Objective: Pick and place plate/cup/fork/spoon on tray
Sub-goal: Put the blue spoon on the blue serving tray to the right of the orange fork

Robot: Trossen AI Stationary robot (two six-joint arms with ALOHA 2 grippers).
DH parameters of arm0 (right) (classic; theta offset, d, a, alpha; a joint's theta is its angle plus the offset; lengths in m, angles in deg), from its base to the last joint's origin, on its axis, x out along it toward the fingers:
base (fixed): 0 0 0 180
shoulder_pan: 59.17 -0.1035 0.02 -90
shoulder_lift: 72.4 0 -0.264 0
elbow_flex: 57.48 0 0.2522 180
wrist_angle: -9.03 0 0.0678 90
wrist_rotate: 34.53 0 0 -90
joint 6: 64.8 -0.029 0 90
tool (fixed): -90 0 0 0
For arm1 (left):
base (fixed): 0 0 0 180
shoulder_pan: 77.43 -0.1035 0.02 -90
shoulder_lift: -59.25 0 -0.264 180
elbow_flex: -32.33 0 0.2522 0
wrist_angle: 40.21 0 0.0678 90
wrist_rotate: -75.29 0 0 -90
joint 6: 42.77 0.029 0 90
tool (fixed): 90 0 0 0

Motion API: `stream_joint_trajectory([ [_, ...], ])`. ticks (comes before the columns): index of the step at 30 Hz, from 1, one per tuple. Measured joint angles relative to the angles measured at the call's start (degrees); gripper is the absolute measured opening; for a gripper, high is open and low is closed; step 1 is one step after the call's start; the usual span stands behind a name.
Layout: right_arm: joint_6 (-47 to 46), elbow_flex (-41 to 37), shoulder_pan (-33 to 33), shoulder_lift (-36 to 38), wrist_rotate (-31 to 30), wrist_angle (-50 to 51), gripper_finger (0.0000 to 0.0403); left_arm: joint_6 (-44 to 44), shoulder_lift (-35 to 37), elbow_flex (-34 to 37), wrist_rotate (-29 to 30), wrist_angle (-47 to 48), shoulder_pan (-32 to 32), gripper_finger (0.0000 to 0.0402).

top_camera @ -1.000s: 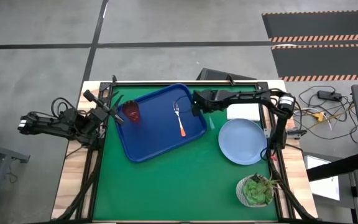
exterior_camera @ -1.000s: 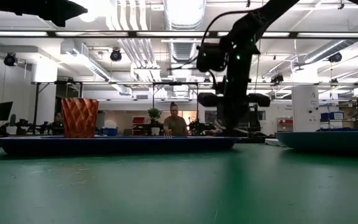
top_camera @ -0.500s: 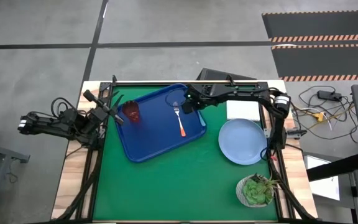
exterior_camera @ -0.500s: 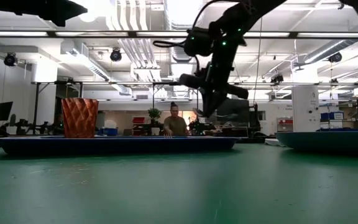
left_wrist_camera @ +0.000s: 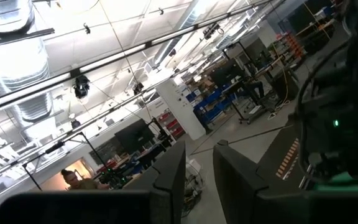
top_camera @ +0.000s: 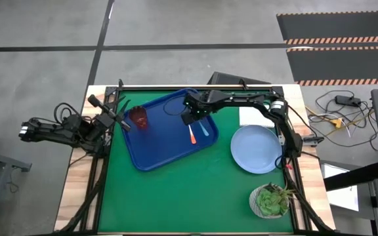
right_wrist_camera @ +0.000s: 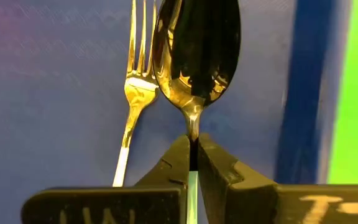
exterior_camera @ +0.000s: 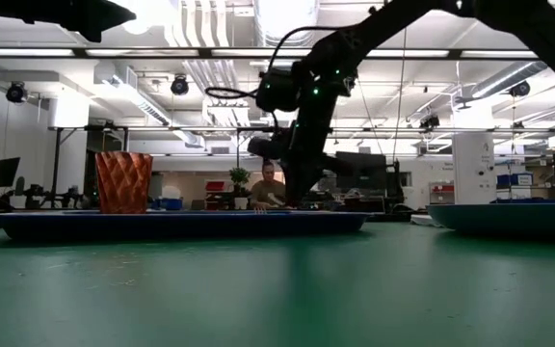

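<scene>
Holding the spoon [right_wrist_camera: 194, 56] by its neck, my right gripper [top_camera: 190, 113] has its jaws closed tight on it above the tray [top_camera: 159, 147], just beside the fork [right_wrist_camera: 135, 81]. My left gripper [top_camera: 113, 117] waits near the cup [top_camera: 140, 118], jaws slightly apart, holding nothing.

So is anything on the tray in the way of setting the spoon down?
Nothing visible blocks it. The right tool holds the spoon over the tray, with the fork lying close alongside and the cup far off.
</scene>
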Motion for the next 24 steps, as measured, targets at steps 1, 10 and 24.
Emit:
stream_joint_trajectory([
  [1,0.0,0.5,0.0,-0.6,0.4,0.2,0.0009,0.0,0.0,0.0,0.0,0.0,0.0,0.0063],
  [10,0.0,2.5,0.0,-3.8,0.3,2.1,0.0009,0.0,0.0,0.0,0.0,0.0,0.0,0.0063],
  [24,-2.1,2.0,0.0,-3.8,-3.7,2.0,0.0009,0.0,0.0,0.0,0.0,0.0,0.0,0.0063],
])
